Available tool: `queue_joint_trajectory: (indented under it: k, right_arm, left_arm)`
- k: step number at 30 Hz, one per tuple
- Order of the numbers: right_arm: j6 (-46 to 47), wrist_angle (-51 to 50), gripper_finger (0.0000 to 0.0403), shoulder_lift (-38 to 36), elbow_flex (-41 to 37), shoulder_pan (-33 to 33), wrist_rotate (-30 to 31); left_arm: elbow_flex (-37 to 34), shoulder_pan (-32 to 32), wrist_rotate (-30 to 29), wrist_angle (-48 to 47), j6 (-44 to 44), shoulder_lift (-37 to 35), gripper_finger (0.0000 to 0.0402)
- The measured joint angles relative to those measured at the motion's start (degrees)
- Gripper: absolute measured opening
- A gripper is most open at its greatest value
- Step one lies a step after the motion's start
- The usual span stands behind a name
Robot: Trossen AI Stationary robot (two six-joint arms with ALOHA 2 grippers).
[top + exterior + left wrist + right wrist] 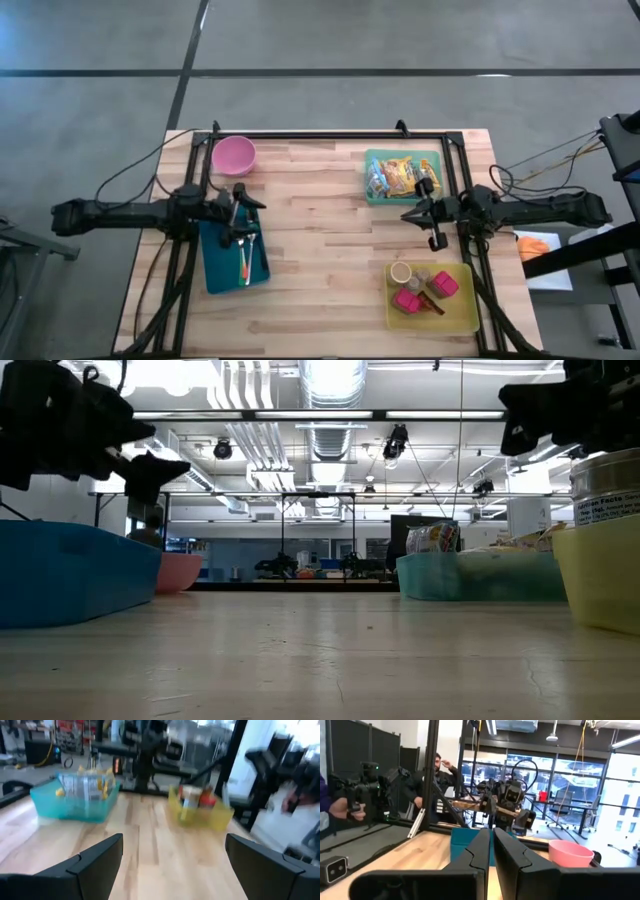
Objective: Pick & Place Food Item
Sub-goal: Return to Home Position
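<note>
Wooden table [330, 260]: yellow bin [468, 315] at one corner, holding can [401, 272] and red items [408, 300], labels unreadable. Right gripper [491, 834] just beside that bin, fingers together. Left gripper [173, 840] well apart, over blue bin [220, 275], fingers spread. Teal bin [370, 178] near.

We see a pale wooden table [320, 260] with a black frame [330, 134] along three of its edges, standing on a grey floor [400, 40] crossed by dark lines [300, 72]. Off the table's right side, cables [540, 160] trail away and something orange [538, 244] lies by a white sheet [550, 275]. Overhead we find a round duct [335, 380] and strip lights [250, 415]. Beyond the table a person [437, 777] stands with one arm raised to the head, and office chairs [565, 802] sit before tall windows [600, 780].
</note>
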Motion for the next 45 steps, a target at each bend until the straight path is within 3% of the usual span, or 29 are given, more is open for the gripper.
queue_joint_trajectory:
  k: [6,12,20,25,35,45]
  right_arm:
    - [1.3,0.0,0.0019,0.5,0.0,0.0,0.1]
    - [2.2,6.8,0.0019,-0.2,0.0,-0.1,0.2]
    - [2.8,7.3,0.0019,-3.5,0.0,-0.1,1.2]
    - [1.9,7.1,0.0019,-6.7,0.0,-1.5,3.4]
    - [4.2,3.1,0.0019,-15.9,0.0,-5.8,4.0]
    - [6.9,-5.2,0.0019,-27.4,0.1,-6.3,2.8]
  left_arm:
    - [1.1,0.0,5.6,0.2,-0.5,-1.4,0.0356]
    - [1.1,0.8,5.8,-0.8,-0.9,-6.0,0.0356]
    - [1.5,4.6,6.1,-8.7,-2.5,-18.3,0.0356]
    - [3.1,5.9,6.7,-18.7,-2.5,-26.9,0.0356]
    - [4.8,6.2,8.2,-21.2,-0.3,-26.8,0.0356]
    - [4.8,6.2,8.2,-21.3,0.3,-26.7,0.0356]
